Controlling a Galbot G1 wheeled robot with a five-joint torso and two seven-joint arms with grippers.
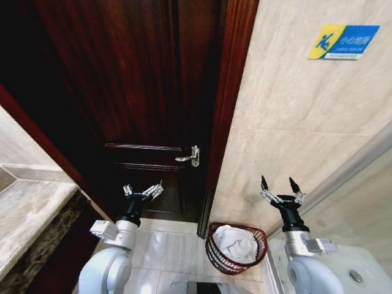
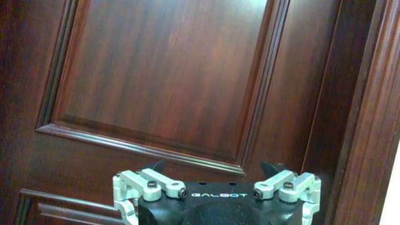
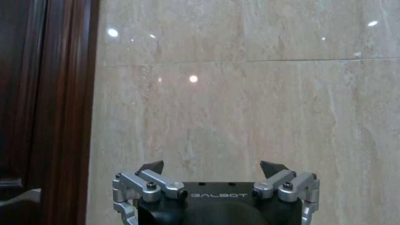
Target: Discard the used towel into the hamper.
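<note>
Towel (image 1: 236,243): white, lying inside the hamper (image 1: 214,252)
Hamper: on the floor by the door frame
Left gripper (image 1: 143,192): raised, spread, empty
Right gripper (image 1: 280,185): raised, spread, empty

Robot body, seen from above and from each wrist. Two arms with rounded, glossy pale grey-white shells, each narrowing to a black cylindrical wrist section with a small silver-grey block mounted at its side. The left gripper (image 1: 143,191) and right gripper (image 1: 280,185) are alike: a black housing printed "GALBOT" in pale letters, with two small holes above the lettering; paired silver machined-metal linkage arms fastened by dark socket-head screws; and short, black, pointed fingertips (image 3: 273,168). The white shower tray or tub at the right has a small circular drain.
</note>
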